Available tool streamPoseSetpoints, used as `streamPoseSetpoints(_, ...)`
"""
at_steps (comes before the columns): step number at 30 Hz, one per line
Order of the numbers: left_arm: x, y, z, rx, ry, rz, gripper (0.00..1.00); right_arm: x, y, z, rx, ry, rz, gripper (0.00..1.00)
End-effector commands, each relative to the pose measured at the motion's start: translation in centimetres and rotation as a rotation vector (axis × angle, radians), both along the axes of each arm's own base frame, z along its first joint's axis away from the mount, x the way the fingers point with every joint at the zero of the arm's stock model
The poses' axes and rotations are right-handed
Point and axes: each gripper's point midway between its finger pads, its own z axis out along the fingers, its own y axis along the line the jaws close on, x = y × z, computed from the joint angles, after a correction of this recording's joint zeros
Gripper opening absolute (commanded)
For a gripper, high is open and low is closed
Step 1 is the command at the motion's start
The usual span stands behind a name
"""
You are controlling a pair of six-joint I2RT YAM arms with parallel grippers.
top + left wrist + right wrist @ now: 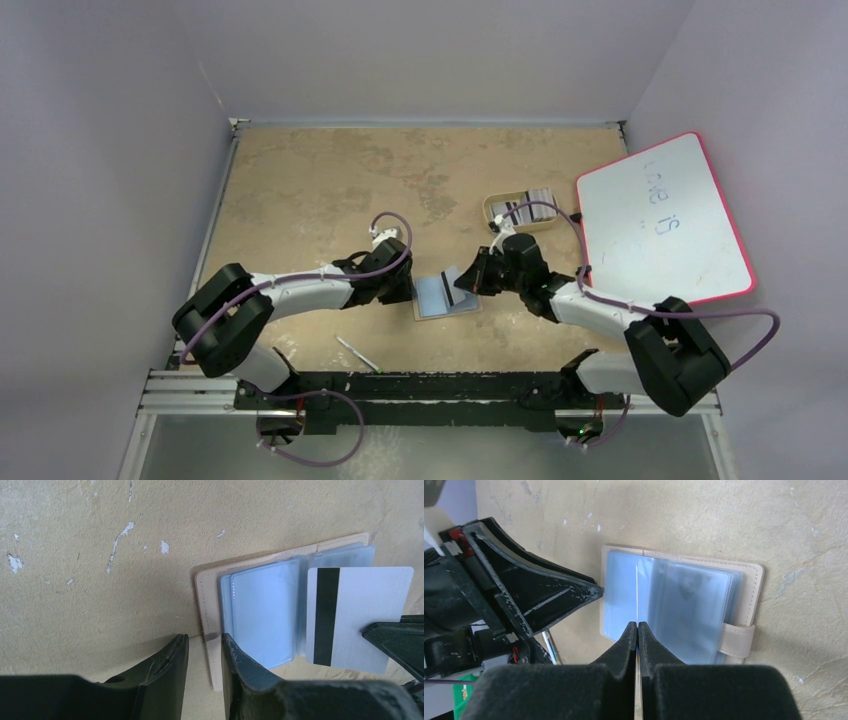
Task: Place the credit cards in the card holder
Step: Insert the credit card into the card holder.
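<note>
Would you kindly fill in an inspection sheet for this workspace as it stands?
Surface: tan table, worn, with pale patches.
Job's things: card holder lies open and flat; one credit card is held over its pockets; spare cards sit in the beige tray.
Clutter: pink-edged whiteboard at the right; thin silver stick near the arm bases.
Hands: left hand open, fingers astride the holder's cover edge; right hand shut on the credit card.
Cables: purple cables loop along both arms, clear of the holder.
Surroundings: plain grey walls; something bright green beyond the table edge.
</note>
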Motion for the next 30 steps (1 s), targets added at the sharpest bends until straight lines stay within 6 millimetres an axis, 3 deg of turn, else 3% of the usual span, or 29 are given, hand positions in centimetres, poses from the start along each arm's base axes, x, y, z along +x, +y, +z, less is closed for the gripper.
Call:
streamPoseSetpoints(1, -0.1, 0.5, -1.0, 0.031, 0.016, 0.012, 0.29, 0.1, -0.4, -1.0, -0.027, -0.003, -0.012, 0.0)
streamPoseSetpoints(9, -0.1, 0.6, -1.2, 0.037, 0.02, 0.013, 0.22, 0.2, -0.5, -2.6, -0.04, 0.018, -0.026, 0.0)
streamPoseSetpoints(22, -0.3, 0.7, -1.8, 0.044, 0.029, 0.008, 0.1, -0.9, 1.2, -3.0, 0.089, 0.055, 0.024, 0.0)
streamPoseSetpoints(30, -0.1, 1.0, -1.8, 0.067, 0.025, 0.013, 0.09, -1.3, 1.7, -3.3, 0.124, 0.072, 0.041, 0.0)
